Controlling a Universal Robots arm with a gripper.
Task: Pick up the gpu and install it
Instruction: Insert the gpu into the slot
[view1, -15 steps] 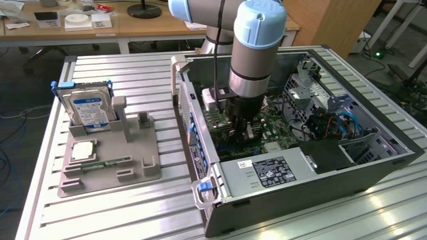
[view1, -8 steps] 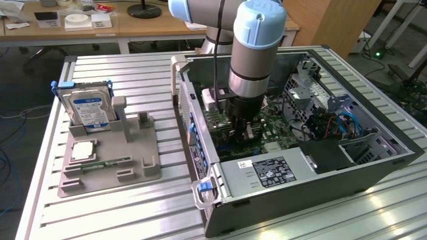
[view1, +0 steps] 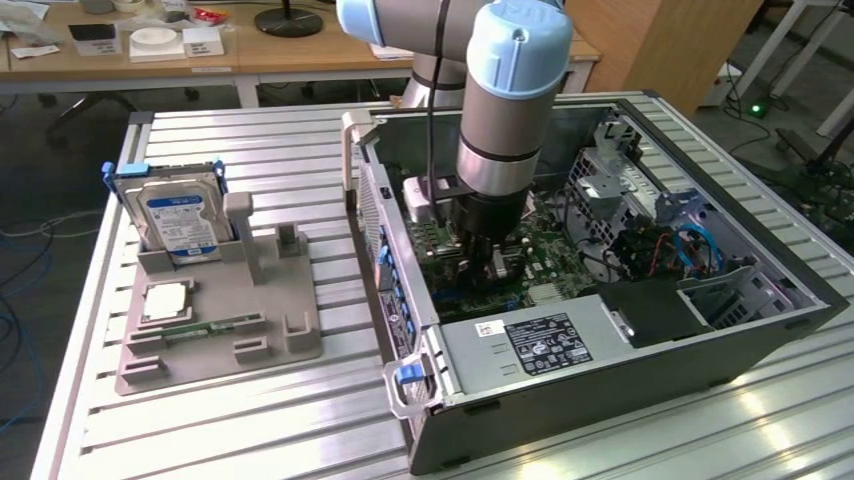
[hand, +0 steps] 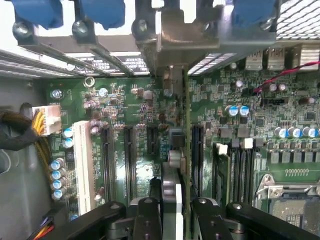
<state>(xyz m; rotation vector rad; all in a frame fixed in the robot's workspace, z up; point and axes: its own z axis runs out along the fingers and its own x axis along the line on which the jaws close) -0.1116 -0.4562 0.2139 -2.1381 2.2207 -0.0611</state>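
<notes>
Arm vertical inside PC case (view1: 747, 330), gripper (hand: 172, 212) clamped on gpu (hand: 172, 165) edge-on over motherboard (hand: 130, 115) slots.

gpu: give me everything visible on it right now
The gpu shows edge-on in the wrist view: a thin, flat card standing upright between the fingers of the pincer, which is shut on it. Its silvery metal end bracket reaches the rear slot area of the case. The card hangs over the green motherboard, lined up along the black expansion slots; whether it is seated cannot be told.
</notes>
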